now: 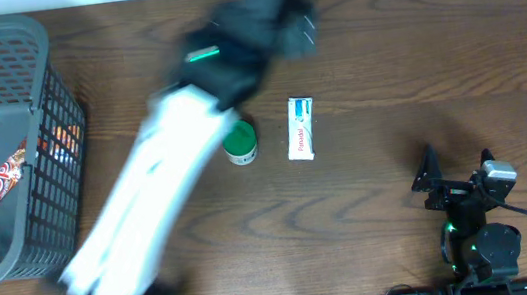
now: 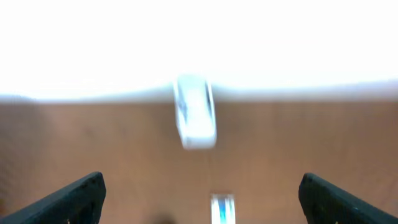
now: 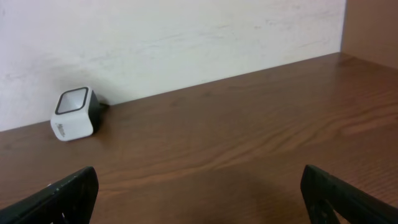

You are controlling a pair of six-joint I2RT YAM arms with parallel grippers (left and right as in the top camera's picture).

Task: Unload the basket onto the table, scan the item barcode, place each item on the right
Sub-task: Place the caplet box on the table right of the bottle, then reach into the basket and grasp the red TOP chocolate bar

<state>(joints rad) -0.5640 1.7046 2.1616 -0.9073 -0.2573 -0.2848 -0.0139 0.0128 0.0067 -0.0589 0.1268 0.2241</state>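
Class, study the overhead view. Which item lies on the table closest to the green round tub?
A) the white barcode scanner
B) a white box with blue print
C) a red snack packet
B: the white box with blue print lies on the table just beside the green round tub, not touching it; the red snack packet is over in the grey basket.

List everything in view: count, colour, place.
basket: 1, grey, table's left edge
packet: 1, red, in basket
orange item: 1, in basket, behind mesh
tub: 1, green, mid-table
box: 1, white and blue, right of tub
scanner: 1, white, by far wall
table: 1, brown wood
left arm: 1, white and black, blurred
right arm: 1, black, near right
left claw: 1, black, open, empty
right claw: 1, black, open, empty
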